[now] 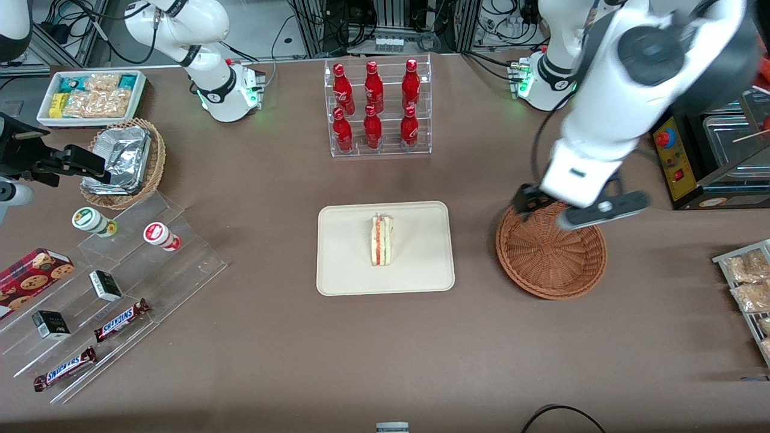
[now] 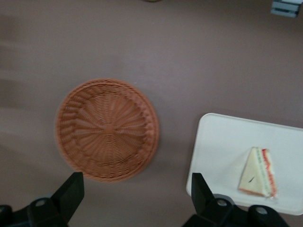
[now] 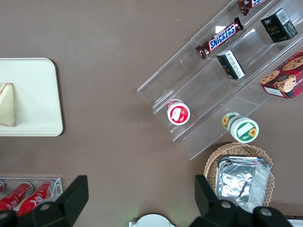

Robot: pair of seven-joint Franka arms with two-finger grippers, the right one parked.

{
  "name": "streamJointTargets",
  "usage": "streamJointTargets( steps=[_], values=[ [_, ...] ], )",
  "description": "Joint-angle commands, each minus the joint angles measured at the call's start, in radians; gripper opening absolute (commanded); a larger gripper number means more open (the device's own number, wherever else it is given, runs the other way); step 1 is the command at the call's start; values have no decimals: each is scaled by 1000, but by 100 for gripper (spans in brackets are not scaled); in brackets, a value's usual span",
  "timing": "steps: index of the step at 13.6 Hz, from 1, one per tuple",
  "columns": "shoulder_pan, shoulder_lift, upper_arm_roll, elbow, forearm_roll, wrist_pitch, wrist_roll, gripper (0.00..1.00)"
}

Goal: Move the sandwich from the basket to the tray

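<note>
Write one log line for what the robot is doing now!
sandwich: lying on tray | basket: holds nothing | gripper: open, above basket, holding nothing | task: placement looks done

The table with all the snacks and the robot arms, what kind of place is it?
Probably a robot lab set up like a snack shop. There's a rack of red bottles, chocolate bars on clear steps, and cables around the arm bases. The open gripper hangs over the empty basket; the sandwich lies on the tray.

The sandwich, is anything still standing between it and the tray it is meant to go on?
Nothing visible does. The sandwich already lies on the tray, and the basket beside the tray holds nothing. The gripper hangs open above the table by the basket, apart from the sandwich.
</note>
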Motion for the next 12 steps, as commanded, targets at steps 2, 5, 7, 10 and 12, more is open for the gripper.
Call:
streamJointTargets(
  steps=[2, 5, 7, 10, 12],
  values=[
    [112, -102, -14, -44, -7, -86, 196, 100],
    [203, -128, -14, -41, -44, -137, 376, 100],
    [269, -136, -16, -34, -87, -162, 495, 100],
    [347, -115, -19, -2, -112, -173, 580, 100],
    [355, -107, -19, 4, -115, -173, 629, 100]
  ],
)
